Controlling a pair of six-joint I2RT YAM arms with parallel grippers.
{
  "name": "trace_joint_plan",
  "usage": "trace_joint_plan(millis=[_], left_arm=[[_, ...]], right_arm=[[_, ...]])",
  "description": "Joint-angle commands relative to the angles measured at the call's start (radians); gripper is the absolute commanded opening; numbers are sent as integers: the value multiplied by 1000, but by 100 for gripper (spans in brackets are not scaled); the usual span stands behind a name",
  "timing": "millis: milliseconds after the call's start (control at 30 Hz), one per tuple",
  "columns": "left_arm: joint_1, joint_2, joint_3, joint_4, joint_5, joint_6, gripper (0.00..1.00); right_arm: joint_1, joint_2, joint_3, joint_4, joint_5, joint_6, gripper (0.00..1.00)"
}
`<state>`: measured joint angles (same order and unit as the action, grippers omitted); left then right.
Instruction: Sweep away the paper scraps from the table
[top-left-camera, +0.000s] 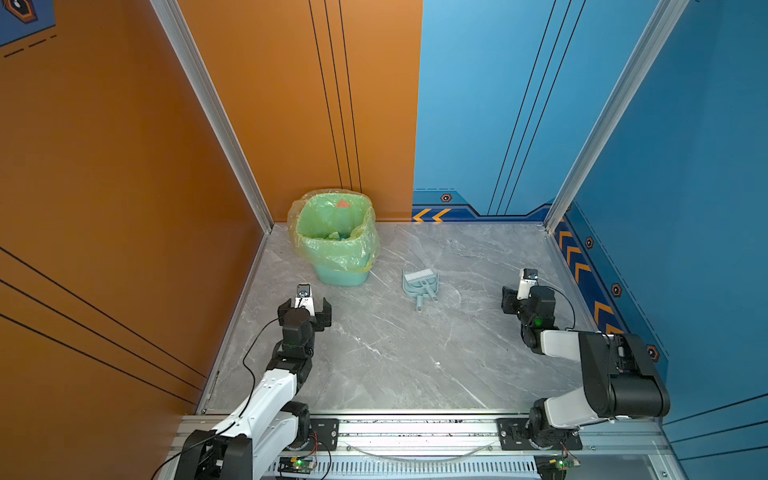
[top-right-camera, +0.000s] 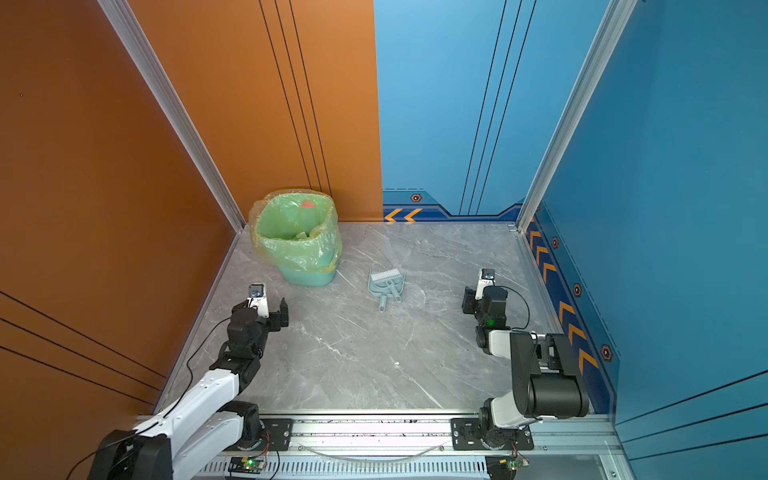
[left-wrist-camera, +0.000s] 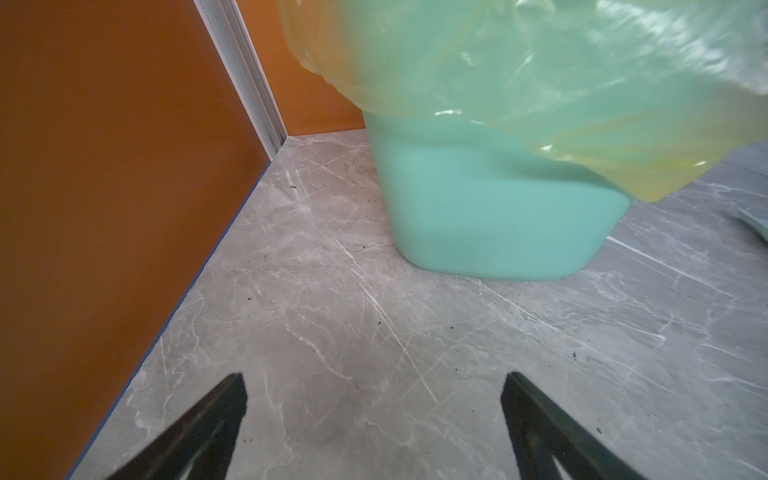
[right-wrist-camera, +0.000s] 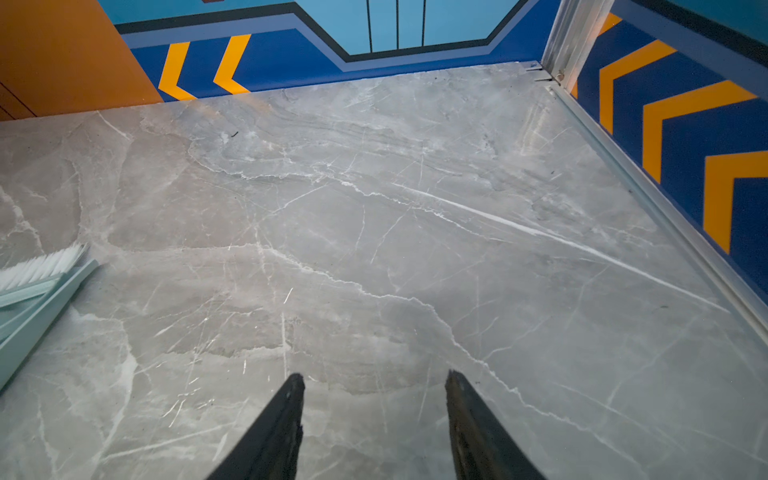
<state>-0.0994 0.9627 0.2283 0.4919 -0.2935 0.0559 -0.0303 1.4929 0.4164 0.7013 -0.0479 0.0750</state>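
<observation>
Near the table (left-wrist-camera: 291, 270) edge, left gripper (left-wrist-camera: 374, 376) agape.

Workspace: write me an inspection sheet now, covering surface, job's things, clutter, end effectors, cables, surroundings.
Surface: grey marble table, no scraps seen on it.
Job's things: paper scraps inside the bin.
Clutter: dustpan and brush lying together mid-table.
End effectors: left end effector open, empty; right end effector open, empty.
Cables: loose black cables loop at left and right.
Surroundings: orange wall left, blue wall right.
</observation>
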Motion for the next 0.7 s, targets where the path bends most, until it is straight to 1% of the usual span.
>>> trace_joint_plan(millis=[0,100,333,533,667], left_arm=[[25,41,-19,137,54,19,98],[39,75,-22,178,68,18,98],[54,148,-16,243,97,15,98],[63,242,-26,348,94,24,98],[67,276,-17,381,106,39,98]], right_arm=[[15,5,22,35,19,-24,56],[22,5,17,45,26,-33,57],[40,28,-26,138,56,-43,57],[37,35,-32,152,61,-38,57],[36,36,-34,159,63,-36,58]])
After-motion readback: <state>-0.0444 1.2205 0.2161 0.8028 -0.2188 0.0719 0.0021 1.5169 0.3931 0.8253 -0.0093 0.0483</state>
